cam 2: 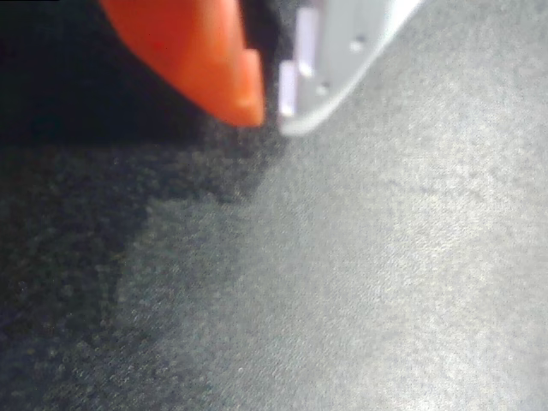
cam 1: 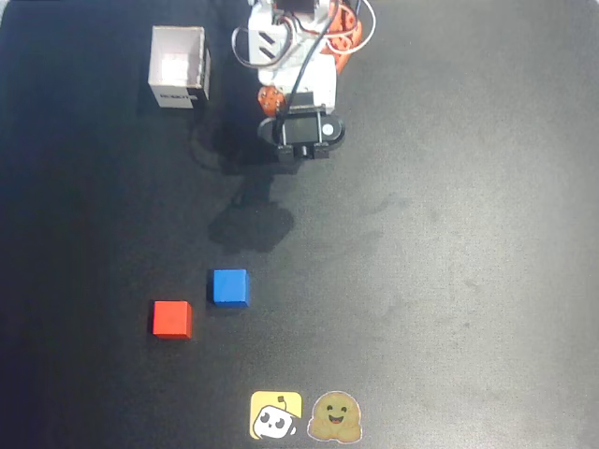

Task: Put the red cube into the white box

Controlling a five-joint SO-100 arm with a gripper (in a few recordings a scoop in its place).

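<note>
Fingertips [cam 2: 248, 103] nearly meet, gripping nothing, gripper [cam 2: 270, 116] well apart from the red cube [cam 1: 172, 319] beside the blue cube [cam 1: 229, 286].

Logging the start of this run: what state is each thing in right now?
red cube: on the mat, untouched, apart from the blue cube.
blue cube: on the mat, untouched.
white box: upright, open-topped, no cube inside.
hand: fingers close together, holding nothing, near the arm's base.
</note>
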